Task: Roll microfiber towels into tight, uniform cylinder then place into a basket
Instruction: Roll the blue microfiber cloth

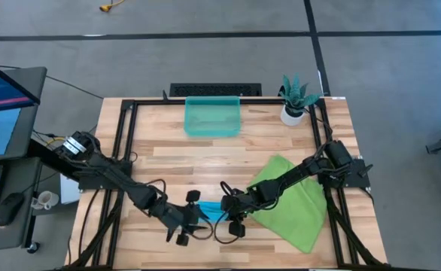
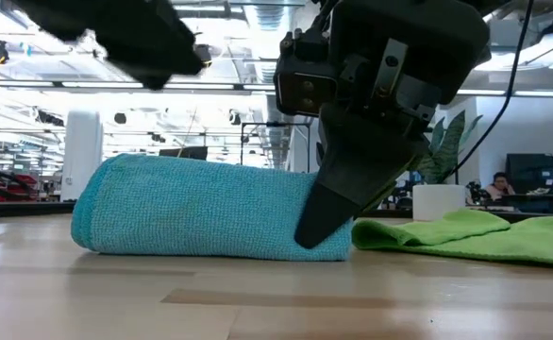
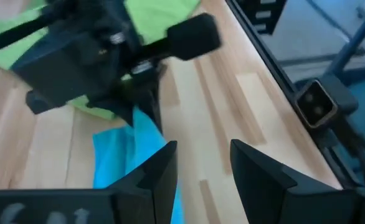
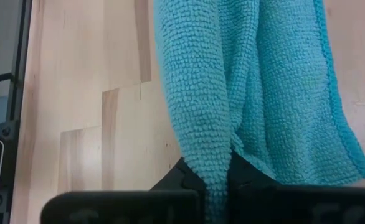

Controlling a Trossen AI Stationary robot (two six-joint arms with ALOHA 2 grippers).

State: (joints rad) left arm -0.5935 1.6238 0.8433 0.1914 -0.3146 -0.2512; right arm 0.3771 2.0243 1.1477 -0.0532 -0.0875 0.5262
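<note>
The sky-blue microfiber towel (image 2: pixel 201 217) lies rolled up on the wooden table (image 1: pixel 205 162), near the front edge. My right gripper (image 1: pixel 224 211) is shut on the end of the roll that lies toward the lime-green towel (image 1: pixel 290 197). The green towel lies spread flat at the right. My left gripper (image 3: pixel 202 167) stands open just left of the roll's other end, with nothing between its fingers. One finger is beside the blue cloth (image 3: pixel 129 155); whether it touches, I cannot tell. The teal basket (image 1: pixel 213 117) stands at the far edge. My right gripper pinches a fold of the blue towel (image 4: pixel 212 163) between its two fingers, at the roll's right end (image 2: pixel 344 244). The fingers (image 2: pixel 338 203) slant down from the table's right side. The roll lies along the table, resting on the wood.
A white pot with a green plant (image 1: pixel 296 102) stands at the far right corner, beside the basket. Black frame rails (image 1: pixel 126 143) run along the table's left and right sides. Bare wood lies between the towels and the basket.
</note>
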